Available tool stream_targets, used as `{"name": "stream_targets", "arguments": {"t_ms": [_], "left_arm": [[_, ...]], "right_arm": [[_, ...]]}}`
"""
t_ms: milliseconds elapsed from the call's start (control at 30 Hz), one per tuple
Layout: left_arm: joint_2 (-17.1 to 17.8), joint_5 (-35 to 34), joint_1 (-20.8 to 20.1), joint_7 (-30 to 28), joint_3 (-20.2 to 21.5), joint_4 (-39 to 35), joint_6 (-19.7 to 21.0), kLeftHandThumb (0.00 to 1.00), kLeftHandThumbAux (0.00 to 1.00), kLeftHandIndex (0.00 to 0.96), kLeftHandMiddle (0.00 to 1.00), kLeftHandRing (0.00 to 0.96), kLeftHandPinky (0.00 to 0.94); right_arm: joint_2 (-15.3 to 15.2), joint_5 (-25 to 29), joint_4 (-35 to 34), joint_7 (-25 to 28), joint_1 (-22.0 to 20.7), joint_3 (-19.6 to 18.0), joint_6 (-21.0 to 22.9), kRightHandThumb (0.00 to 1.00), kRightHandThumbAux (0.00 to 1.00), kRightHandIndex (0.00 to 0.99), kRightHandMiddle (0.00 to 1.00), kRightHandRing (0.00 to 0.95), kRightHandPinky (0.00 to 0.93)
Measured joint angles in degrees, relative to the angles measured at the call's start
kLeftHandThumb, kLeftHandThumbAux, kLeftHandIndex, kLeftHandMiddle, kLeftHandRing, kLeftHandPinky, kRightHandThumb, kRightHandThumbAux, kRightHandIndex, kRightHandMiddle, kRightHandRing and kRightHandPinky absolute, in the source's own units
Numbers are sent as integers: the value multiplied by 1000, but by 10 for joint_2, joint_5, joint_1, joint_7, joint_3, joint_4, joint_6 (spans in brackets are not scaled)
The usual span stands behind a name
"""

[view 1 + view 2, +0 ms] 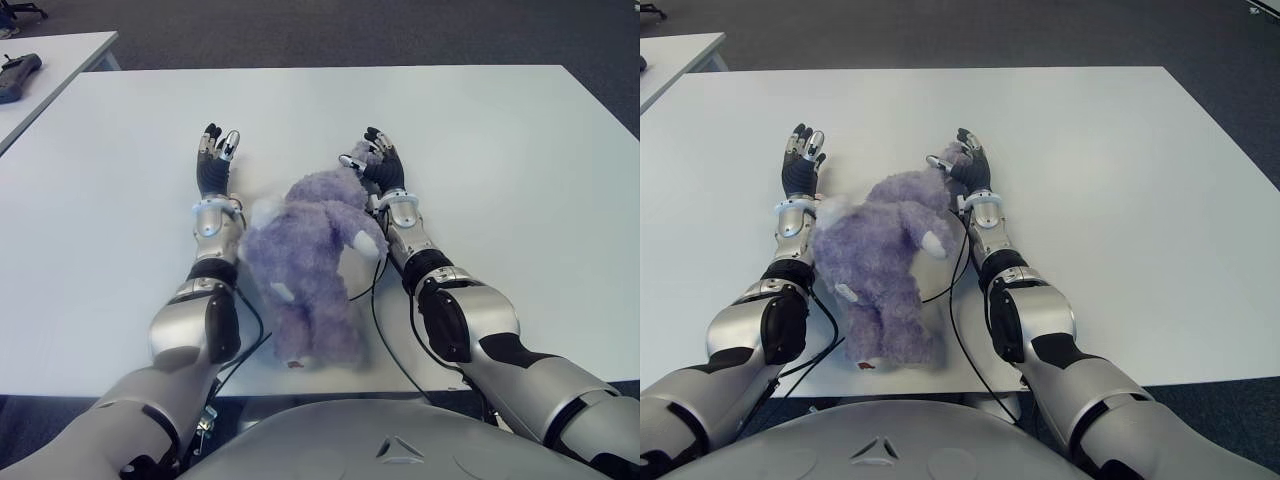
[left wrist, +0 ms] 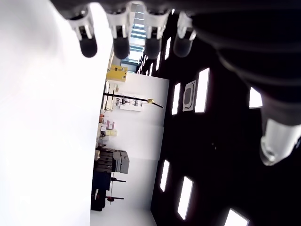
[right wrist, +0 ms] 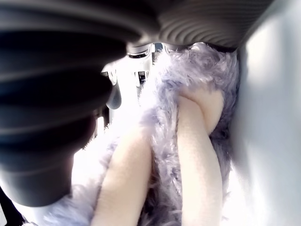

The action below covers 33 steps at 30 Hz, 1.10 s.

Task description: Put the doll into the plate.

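Observation:
A fluffy purple doll (image 1: 305, 260) with cream patches lies on the white table (image 1: 500, 180) between my two forearms, close to the front edge. My left hand (image 1: 215, 160) is beside the doll's left side, its fingers (image 2: 121, 44) straight and holding nothing. My right hand (image 1: 378, 160) is at the doll's far end, against its right side. The right wrist view shows purple fur and a cream ear (image 3: 188, 141) pressed near the palm, with the fingers (image 3: 114, 96) extended, not closed around it. No plate shows in any view.
A second white table stands at the far left with a dark device (image 1: 18, 75) on it. Black cables (image 1: 385, 340) run under my arms near the table's front edge. Grey carpet lies beyond the far edge.

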Motion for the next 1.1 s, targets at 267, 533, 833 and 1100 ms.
{"name": "stream_targets", "arguments": {"t_ms": [267, 533, 833, 1100], "left_arm": [[0, 0, 0, 0, 0, 0, 0, 0, 555, 14, 80, 50, 10], [0, 0, 0, 0, -1, 0, 0, 0, 556, 9, 72, 45, 15], [1, 0, 0, 0, -4, 0, 0, 0, 558, 8, 68, 43, 25], [1, 0, 1, 0, -7, 0, 0, 0, 555, 13, 70, 43, 12]], "right_arm": [[0, 0, 0, 0, 0, -1, 0, 0, 842, 107, 129, 121, 140], [0, 0, 0, 0, 0, -2, 0, 0, 848, 107, 131, 123, 141], [0, 0, 0, 0, 0, -4, 0, 0, 862, 111, 135, 127, 145], [0, 0, 0, 0, 0, -4, 0, 0, 866, 109, 133, 128, 146]]}}
